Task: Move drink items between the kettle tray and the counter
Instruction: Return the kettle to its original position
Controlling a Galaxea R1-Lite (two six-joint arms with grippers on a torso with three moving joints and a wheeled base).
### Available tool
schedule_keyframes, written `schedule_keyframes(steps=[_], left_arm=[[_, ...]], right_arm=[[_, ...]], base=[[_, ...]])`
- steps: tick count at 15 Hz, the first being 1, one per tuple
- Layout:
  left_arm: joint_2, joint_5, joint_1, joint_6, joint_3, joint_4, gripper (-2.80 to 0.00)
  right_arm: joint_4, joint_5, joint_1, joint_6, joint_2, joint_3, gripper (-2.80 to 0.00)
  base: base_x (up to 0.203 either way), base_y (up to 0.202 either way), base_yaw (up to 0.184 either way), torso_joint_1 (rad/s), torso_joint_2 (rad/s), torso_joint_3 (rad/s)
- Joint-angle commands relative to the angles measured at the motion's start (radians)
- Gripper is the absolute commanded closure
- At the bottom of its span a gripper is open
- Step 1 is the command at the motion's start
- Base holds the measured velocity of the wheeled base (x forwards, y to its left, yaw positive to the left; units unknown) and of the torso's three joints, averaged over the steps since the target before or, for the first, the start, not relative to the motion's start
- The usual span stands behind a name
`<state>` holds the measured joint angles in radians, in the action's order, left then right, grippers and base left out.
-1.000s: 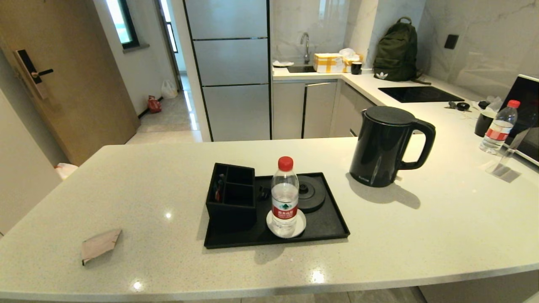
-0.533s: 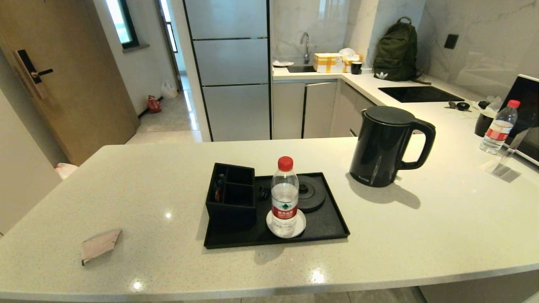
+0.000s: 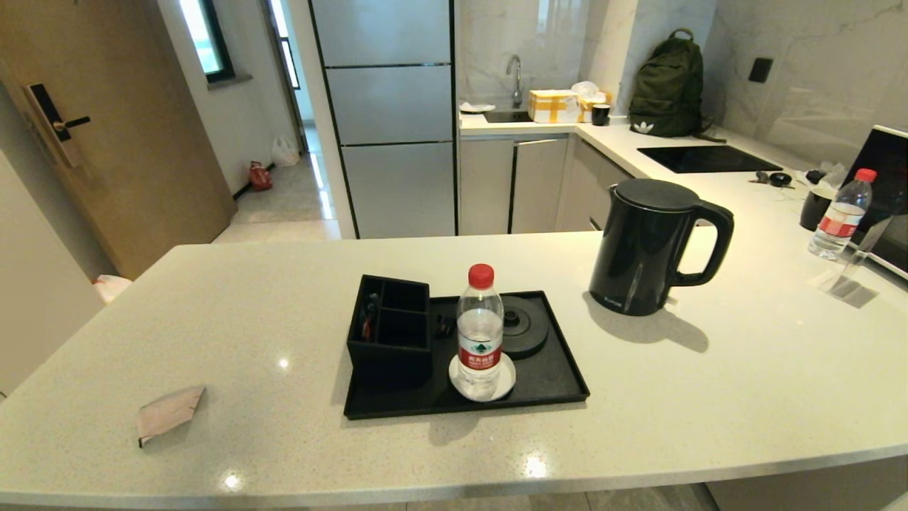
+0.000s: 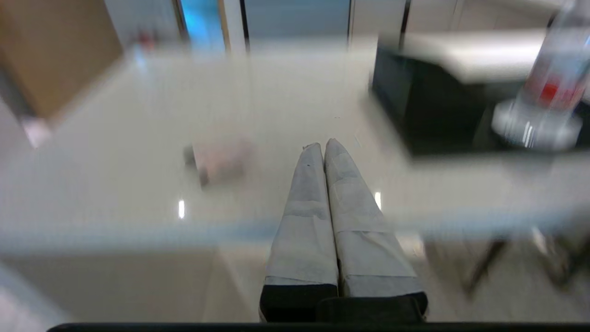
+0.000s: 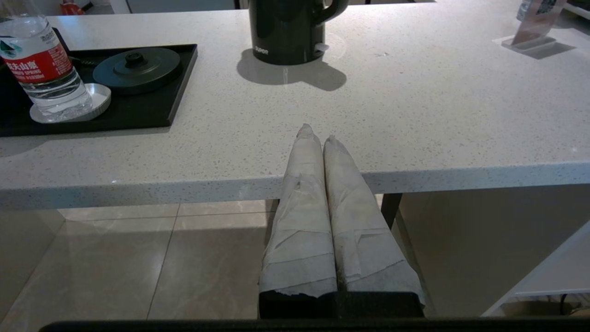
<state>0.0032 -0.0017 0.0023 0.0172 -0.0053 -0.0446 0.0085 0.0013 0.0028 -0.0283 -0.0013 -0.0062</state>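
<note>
The black kettle (image 3: 649,245) stands on the pale counter (image 3: 745,383), right of the black kettle tray (image 3: 553,380). Its round base (image 3: 523,325) lies in the tray. A pinkish-beige sachet (image 3: 169,411) lies flat on the counter at the near left. Neither arm shows in the head view. My left gripper (image 4: 324,144) is shut and empty near the counter's front edge, with the sachet (image 4: 221,154) ahead of it. My right gripper (image 5: 318,133) is shut and empty at the counter's front edge, with the kettle (image 5: 288,27) well beyond it.
A water bottle (image 3: 480,330) with a red cap stands on a white coaster in the tray, next to a small black divided box (image 3: 390,330). A second bottle (image 3: 840,213), a clear stand and a dark screen sit at the far right.
</note>
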Motion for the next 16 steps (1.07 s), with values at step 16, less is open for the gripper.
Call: schedule_keyframes(steps=[16], left_arm=[[-0.002,0.000,0.001,-0.008,0.001,0.048,0.00]], right_arm=[[0.000,0.000,0.000,-0.001,0.001,0.000,0.00]], base=[[0.000,0.000,0.000,0.000,0.00,0.000]])
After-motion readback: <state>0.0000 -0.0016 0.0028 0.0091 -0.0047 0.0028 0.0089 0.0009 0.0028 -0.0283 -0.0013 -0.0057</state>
